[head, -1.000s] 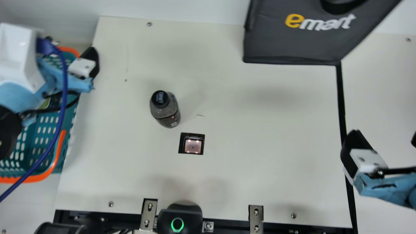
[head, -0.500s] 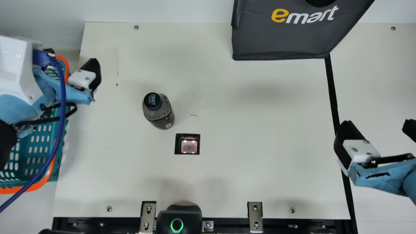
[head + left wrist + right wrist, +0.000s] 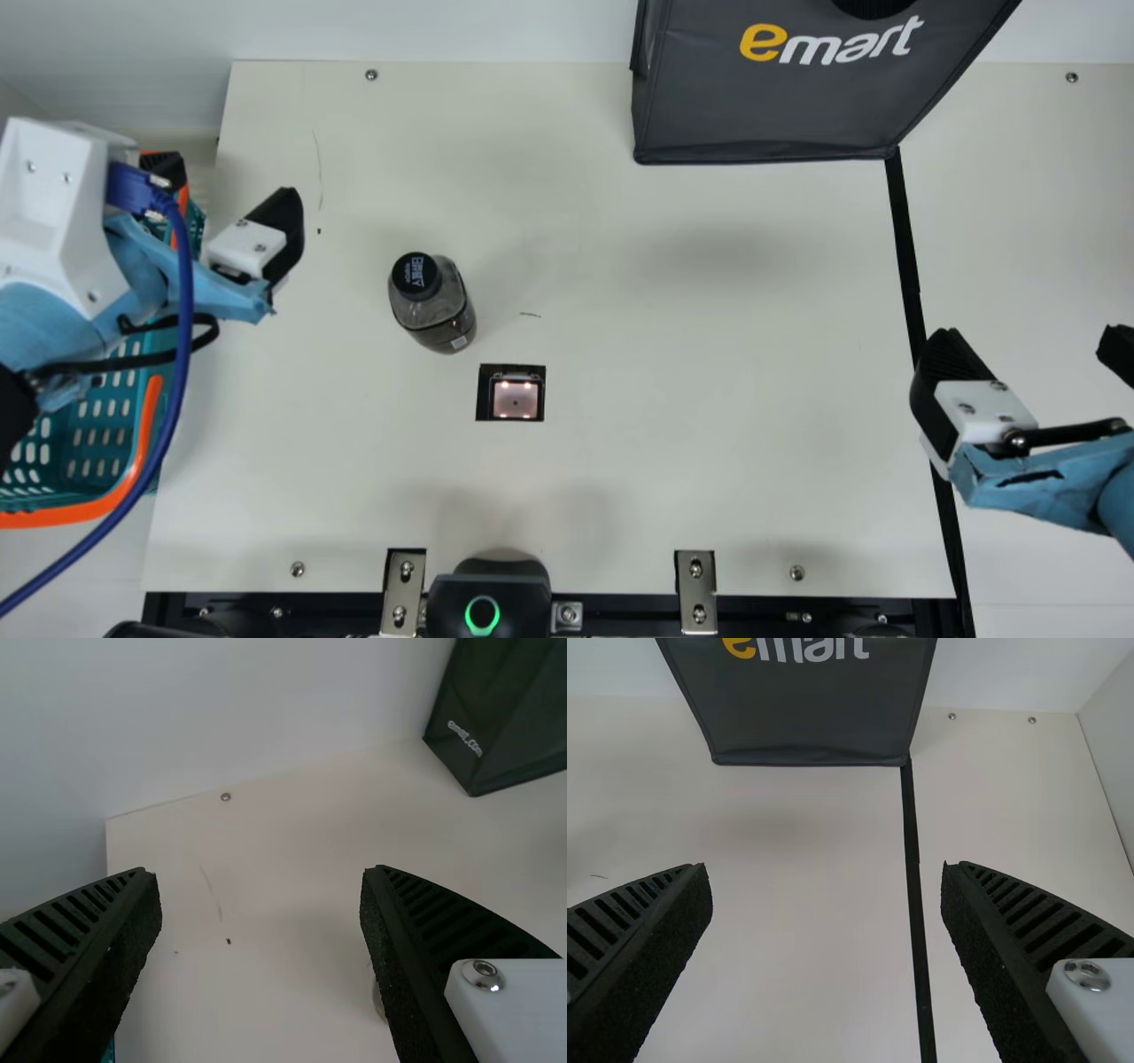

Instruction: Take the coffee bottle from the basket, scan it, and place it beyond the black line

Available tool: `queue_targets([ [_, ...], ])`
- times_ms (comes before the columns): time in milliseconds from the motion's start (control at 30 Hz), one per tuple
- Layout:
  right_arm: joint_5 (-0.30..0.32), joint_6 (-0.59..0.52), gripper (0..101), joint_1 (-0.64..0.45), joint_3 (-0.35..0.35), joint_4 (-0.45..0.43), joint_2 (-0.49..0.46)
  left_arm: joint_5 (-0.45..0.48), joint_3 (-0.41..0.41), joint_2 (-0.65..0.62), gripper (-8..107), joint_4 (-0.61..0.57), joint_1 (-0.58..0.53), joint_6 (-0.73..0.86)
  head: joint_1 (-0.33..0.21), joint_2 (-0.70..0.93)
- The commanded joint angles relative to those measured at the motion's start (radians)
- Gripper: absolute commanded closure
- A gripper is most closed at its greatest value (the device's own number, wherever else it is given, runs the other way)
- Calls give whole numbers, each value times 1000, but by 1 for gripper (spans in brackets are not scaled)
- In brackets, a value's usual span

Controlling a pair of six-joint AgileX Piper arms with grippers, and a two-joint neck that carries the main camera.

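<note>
Standing outside the basket [image 3: 58,459], the coffee bottle [image 3: 436,310] is capped.

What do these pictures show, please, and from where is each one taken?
This is a two-armed robot. The main picture comes from a camera on its neck, looking down at the table; the other two come from cameras on the wrists. On the table the coffee bottle stands near a small scanner. A teal basket is at the left, a dark bag at the far side, a black line toward the right. The left end effector and right end effector are both open and hold nothing.
</note>
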Motion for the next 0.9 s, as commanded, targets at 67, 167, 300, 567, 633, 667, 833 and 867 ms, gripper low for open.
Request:
queue_targets([
  [67, 0, 0, 11, 0, 0, 0, 0, 43, -9, -14, 9, 0, -31, -21, -26, 0],
  [167, 0, 0, 11, 0, 0, 0, 0, 70, -19, -18, 9, -6, -54, -30, -26, 0],
  [300, 0, 0, 11, 0, 0, 0, 0, 107, -41, -13, 9, -24, -77, -26, -26, 0],
  [567, 0, 0, 11, 0, 0, 0, 0, 196, -95, 13, 9, -86, -85, 35, -26, 0],
  [633, 0, 0, 11, 0, 0, 0, 0, 223, -110, 20, 9, -103, -76, 57, -26, 0],
  [667, 0, 0, 11, 0, 0, 0, 0, 236, -118, 24, 9, -109, -72, 65, -26, 0],
  [833, 0, 0, 11, 0, 0, 0, 0, 306, -155, 42, 9, -145, -43, 108, -26, 0],
  [867, 0, 0, 11, 0, 0, 0, 0, 319, -162, 45, 9, -151, -39, 115, -26, 0],
])
